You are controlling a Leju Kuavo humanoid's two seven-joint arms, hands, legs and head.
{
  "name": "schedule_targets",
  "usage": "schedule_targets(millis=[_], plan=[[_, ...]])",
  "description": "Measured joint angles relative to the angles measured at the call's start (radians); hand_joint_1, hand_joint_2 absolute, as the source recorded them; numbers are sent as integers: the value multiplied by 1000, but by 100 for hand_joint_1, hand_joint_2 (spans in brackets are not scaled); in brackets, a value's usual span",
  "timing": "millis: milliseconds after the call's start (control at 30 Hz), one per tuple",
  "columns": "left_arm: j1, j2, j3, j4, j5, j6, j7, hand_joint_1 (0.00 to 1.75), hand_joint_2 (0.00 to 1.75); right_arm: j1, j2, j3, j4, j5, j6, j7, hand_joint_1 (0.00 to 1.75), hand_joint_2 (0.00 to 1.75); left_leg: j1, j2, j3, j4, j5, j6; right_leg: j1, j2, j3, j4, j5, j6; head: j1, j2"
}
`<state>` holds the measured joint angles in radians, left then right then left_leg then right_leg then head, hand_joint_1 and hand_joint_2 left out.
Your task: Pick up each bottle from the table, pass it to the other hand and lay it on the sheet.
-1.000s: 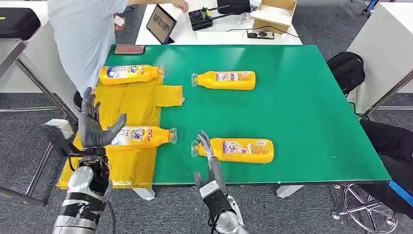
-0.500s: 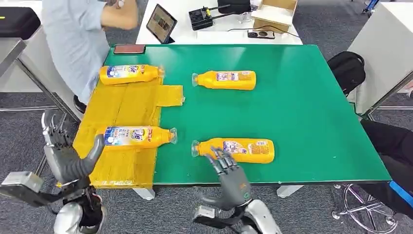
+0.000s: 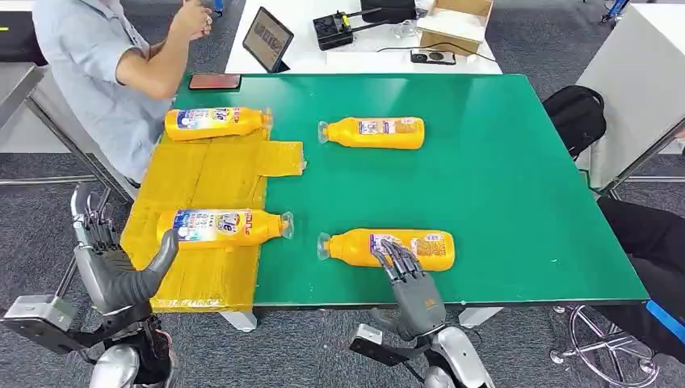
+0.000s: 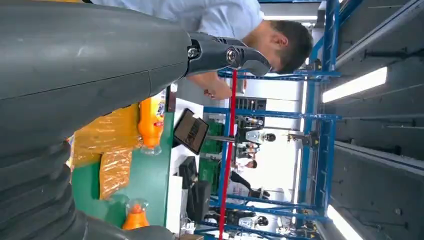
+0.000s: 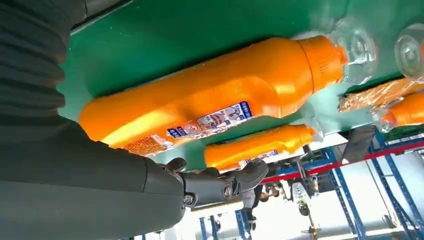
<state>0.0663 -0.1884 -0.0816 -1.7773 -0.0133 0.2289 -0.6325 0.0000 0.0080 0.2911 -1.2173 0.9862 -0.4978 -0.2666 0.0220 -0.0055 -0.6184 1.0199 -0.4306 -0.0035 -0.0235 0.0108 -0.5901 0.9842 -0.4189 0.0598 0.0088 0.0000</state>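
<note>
Right hand (image 3: 410, 287) spread, empty, fingertips over near bottle (image 3: 388, 247); left hand (image 3: 113, 263) spread, empty.

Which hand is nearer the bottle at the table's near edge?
Right. The right hand reaches over the table edge, fingers at that bottle. The left hand hovers off the table's left side, beyond the yellow sheet.

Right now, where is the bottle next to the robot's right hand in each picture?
Head view: the near bottle lies on the green table, under the right hand's fingertips.
Left wrist view: not in it.
Right wrist view: the big bottle across the middle.
Shared landmark: the green table.
</note>
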Motion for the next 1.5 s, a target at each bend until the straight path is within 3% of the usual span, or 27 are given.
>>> schedule_targets(millis=[433, 867, 1267, 1500], plan=[[4, 0, -11, 0, -2, -17, 3, 0, 175, -2, 0, -22, -25, 109, -71, 56, 0, 175, 0, 0, 0, 0, 0, 0, 0, 0, 0, 0, 0, 0, 0, 0], [19, 0, -11, 0, -2, -25, 3, 0, 175, -7, -5, -48, -38, 124, -93, 69, 0, 175, 0, 0, 0, 0, 0, 0, 0, 0, 0, 0, 0, 0, 0, 0], [21, 0, -13, 0, -10, -33, 11, 0, 175, -3, -8, -103, -47, 133, -72, 111, 0, 175, 0, 0, 0, 0, 0, 0, 0, 0, 0, 0, 0, 0, 0, 0], [17, 0, -21, 1, -11, -42, 17, 0, 175, -63, -16, -147, 19, 90, -37, 116, 0, 175, 0, 0, 0, 0, 0, 0, 0, 0, 0, 0, 0, 0, 0, 0]])
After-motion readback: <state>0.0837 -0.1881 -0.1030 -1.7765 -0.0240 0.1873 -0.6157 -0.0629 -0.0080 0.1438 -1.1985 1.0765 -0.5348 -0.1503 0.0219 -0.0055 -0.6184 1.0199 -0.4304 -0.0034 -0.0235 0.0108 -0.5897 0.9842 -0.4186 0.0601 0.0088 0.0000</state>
